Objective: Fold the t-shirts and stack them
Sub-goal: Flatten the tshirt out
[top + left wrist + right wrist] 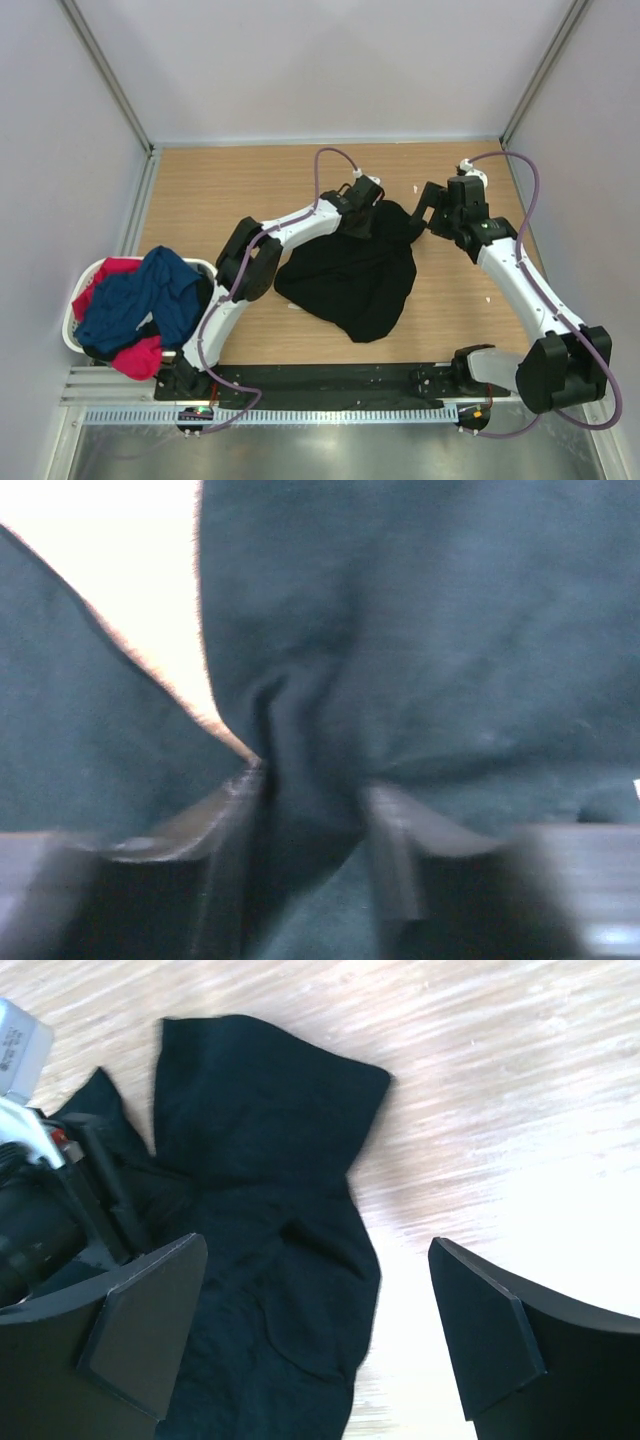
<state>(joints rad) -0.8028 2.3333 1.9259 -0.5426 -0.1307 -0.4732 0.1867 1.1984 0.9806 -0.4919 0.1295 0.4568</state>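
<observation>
Top view: black t-shirt lay crumpled on table, just right of frame centre. Left hand sat on its upper edge; right hand just beside same edge, to the right. Navy t-shirt and red-pink t-shirt were heaped in white laundry basket, lower left.

Left wrist view: left hand pinched fold of black t-shirt between both fingers; bright table patch upper left.

Right wrist view: right hand stood wide open, empty, above black t-shirt and bare table; cloth filled frame's left half.
</observation>
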